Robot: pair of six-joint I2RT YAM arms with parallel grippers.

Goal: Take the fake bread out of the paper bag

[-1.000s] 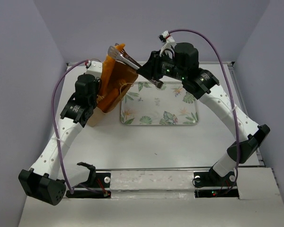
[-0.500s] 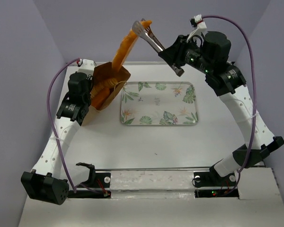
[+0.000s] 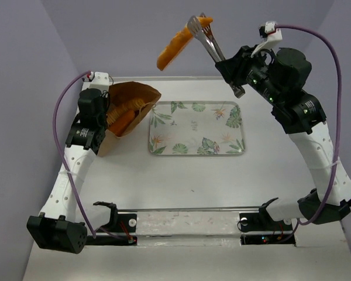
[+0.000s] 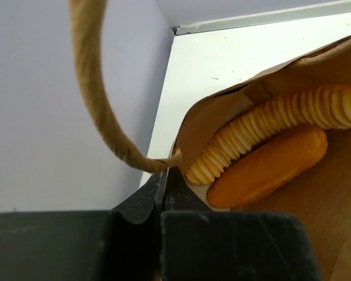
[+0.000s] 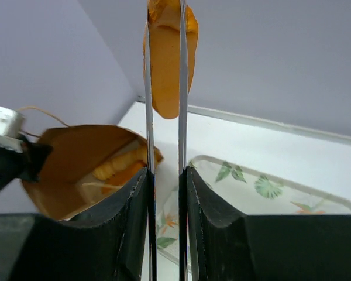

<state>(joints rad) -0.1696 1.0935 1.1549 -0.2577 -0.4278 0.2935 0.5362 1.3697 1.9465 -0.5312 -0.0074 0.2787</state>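
Note:
The brown paper bag (image 3: 128, 99) lies tilted on the table at the left, mouth facing the tray. My left gripper (image 3: 103, 112) is shut on its rim by a loop handle (image 4: 90, 88), pinching the paper (image 4: 164, 174). Inside are a ridged pale loaf (image 4: 281, 120) and a smooth orange loaf (image 4: 269, 170). My right gripper (image 3: 237, 76) is shut on metal tongs (image 3: 206, 38), which clamp the long baguette (image 3: 174, 45) high in the air, clear of the bag. In the right wrist view the tong blades (image 5: 147, 117) run up from my gripper (image 5: 165, 175) to the baguette (image 5: 167, 58).
A leaf-patterned tray (image 3: 196, 146) lies in the table's middle, right of the bag, also seen in the right wrist view (image 5: 269, 193). Grey walls close the back and sides. The bag's open mouth shows in the right wrist view (image 5: 64, 152).
My right arm has risen and swung right, drawing the baguette fully out of the bag with the tongs. The bag has shifted a little left with my left gripper.

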